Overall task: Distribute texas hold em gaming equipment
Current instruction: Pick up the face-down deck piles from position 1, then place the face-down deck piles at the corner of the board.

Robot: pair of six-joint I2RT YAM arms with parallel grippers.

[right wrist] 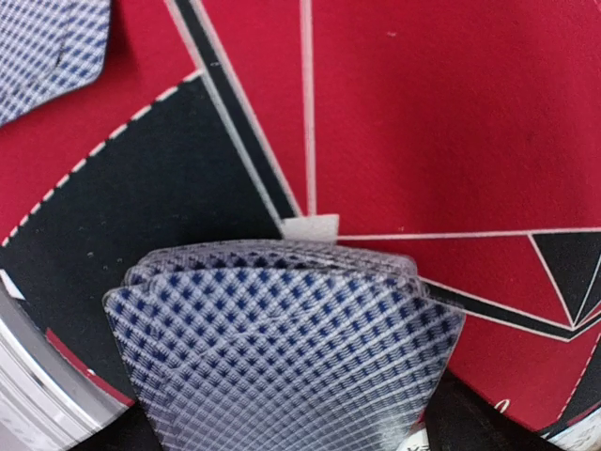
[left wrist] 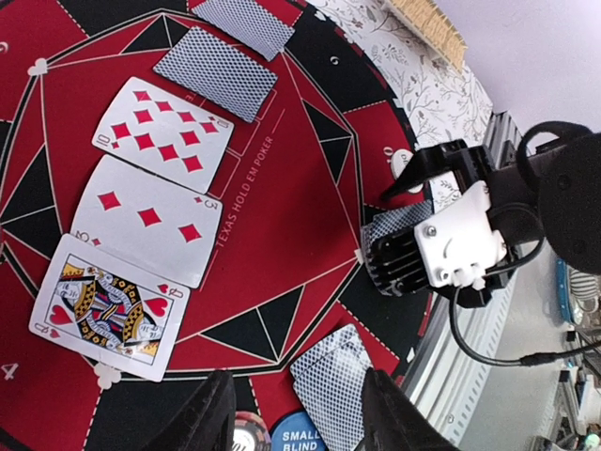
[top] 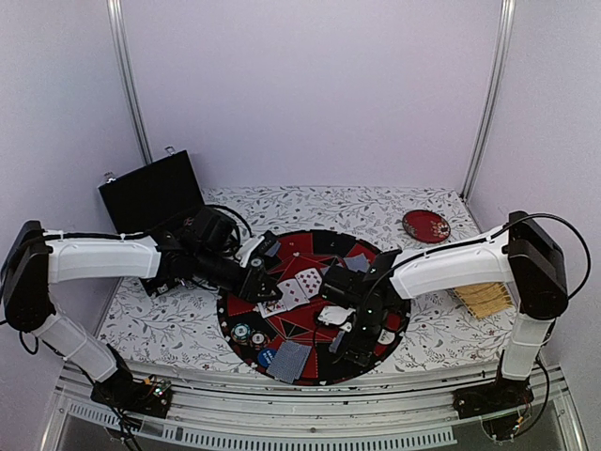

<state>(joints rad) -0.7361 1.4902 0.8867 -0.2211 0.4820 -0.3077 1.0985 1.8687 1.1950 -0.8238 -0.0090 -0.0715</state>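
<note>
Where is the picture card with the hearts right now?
In the left wrist view the hearts picture card lies face up at the lower left of the red-and-black poker mat, last in a row of three, beside a diamonds card.

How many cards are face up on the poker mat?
3, in a row on the red centre: ten of diamonds, another diamond, a hearts face card. More may be hidden.

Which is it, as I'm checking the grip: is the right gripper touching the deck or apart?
Touching. The right wrist view shows the deck bowed between the right gripper's fingers, its edges pressed against both.
</note>
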